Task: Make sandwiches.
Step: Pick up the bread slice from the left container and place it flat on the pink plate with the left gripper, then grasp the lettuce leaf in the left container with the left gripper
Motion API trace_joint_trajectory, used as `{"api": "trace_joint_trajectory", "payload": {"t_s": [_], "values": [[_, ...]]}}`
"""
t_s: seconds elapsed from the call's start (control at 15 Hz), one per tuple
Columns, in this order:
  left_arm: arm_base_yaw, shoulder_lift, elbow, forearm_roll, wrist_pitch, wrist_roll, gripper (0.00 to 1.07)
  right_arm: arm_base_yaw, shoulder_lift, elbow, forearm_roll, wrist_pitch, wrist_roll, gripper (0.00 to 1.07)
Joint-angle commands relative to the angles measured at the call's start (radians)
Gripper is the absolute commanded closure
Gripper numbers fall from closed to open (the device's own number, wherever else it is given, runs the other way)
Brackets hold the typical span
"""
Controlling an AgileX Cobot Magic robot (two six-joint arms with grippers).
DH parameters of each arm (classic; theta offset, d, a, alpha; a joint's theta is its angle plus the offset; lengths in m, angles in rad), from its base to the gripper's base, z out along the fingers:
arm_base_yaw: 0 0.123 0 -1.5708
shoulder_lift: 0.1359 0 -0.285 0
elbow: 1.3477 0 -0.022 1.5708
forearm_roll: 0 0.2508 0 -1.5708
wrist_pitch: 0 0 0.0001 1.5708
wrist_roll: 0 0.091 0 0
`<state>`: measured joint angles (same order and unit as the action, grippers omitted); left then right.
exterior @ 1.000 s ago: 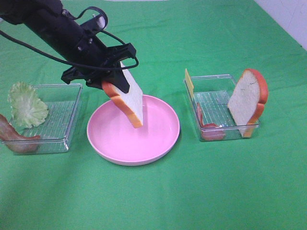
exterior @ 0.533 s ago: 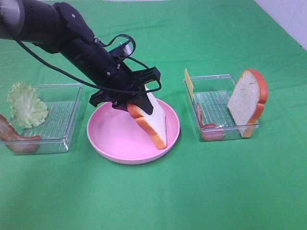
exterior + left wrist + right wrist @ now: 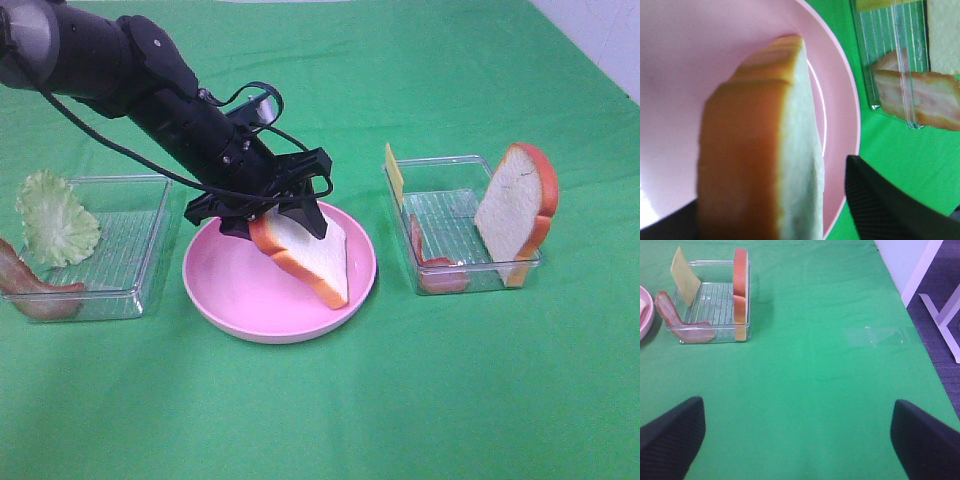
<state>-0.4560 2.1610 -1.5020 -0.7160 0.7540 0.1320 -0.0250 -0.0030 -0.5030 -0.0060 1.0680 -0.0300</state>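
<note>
left pincer [image 3: 268,222] is spread about a tilted bread slice [image 3: 305,258], gap seen beside one finger [image 3: 880,205] | slice's lower corner is rested on pink plate [image 3: 230,290] | right pincer [image 3: 799,440] is spread above green tabletop [image 3: 815,365] | second slice [image 3: 515,210] is stood in right tray [image 3: 440,165]

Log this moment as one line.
left gripper: open, one finger clear of bread slice | slice: tilted, in pink plate | right gripper: open, empty

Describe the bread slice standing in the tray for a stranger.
Find the clear ribbed plastic tray right of the round pink plate. At its right end a white bread slice with orange-brown crust stands upright, unlike the other slice tilted over the plate.
</note>
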Motion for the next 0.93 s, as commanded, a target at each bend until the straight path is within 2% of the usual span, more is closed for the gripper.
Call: {"api": "trace_joint_trajectory", "payload": {"t_s": [0.07, 0.27, 0.4, 0.47, 0.6, 0.87, 0.93], "values": [[-0.007, -0.021, -0.023, 0.080, 0.032, 0.006, 0.19, -0.002, 0.003, 0.000, -0.002, -0.011, 0.011, 0.11], [-0.007, -0.053, -0.024, 0.190, 0.088, -0.041, 0.17, -0.002, 0.003, 0.000, -0.002, -0.011, 0.011, 0.11], [-0.007, -0.089, -0.032, 0.327, 0.131, -0.114, 0.17, -0.002, 0.003, 0.000, -0.002, -0.011, 0.011, 0.11], [-0.007, -0.139, -0.035, 0.456, 0.182, -0.159, 0.17, -0.002, 0.003, 0.000, -0.002, -0.011, 0.011, 0.11], [-0.007, -0.170, -0.035, 0.509, 0.205, -0.189, 0.17, -0.002, 0.003, 0.000, -0.002, -0.011, 0.011, 0.11], [0.000, -0.232, -0.035, 0.577, 0.301, -0.189, 0.17, -0.002, 0.003, 0.000, -0.002, -0.011, 0.011, 0.11], [0.038, -0.265, -0.035, 0.642, 0.377, -0.189, 0.17, -0.002, 0.003, 0.000, -0.002, -0.011, 0.011, 0.11]]}}
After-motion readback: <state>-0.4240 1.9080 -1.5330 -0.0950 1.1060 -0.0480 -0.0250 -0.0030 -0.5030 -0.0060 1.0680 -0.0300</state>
